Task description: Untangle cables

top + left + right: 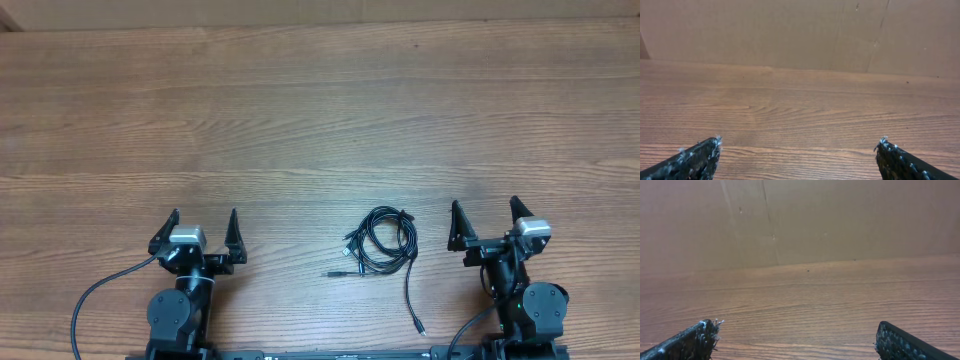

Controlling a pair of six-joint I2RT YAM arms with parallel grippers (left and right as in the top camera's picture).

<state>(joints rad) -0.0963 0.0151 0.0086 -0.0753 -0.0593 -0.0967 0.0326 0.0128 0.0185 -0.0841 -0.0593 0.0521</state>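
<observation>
**Currently: both end effectors wide open, cables lying between them**

Left end effector (204, 215): jaws spread wide and nothing between them. Its wrist view shows only the two dark fingertips (704, 152) at the lower corners of the frame, with bare wood grain across the gap. It sits low at the near edge of the worktop (300, 120), on the left side.

Right end effector (485, 205): same state, jaws far apart and holding nothing. Its wrist view shows bare worktop between the tips. It sits at the near edge on the right.

Cables (366, 243): a small looped bundle of thin black cords lying flat on the worktop. It lies between the two arms, near the right end effector and well apart from the left. Neither end effector touches it.

- One trailing strand (409, 290) leaves the right side of the bundle and runs toward the near edge, ending in a small plug.
- A second short end (337, 272) pokes out at the bundle's lower left.
- The overhead view is too coarse to count the cords; there seem to be several overlapping loops.

The bundle does not appear in either wrist view. Both look across the wood to a plain brown cardboard wall (790, 30) at the far edge.
</observation>
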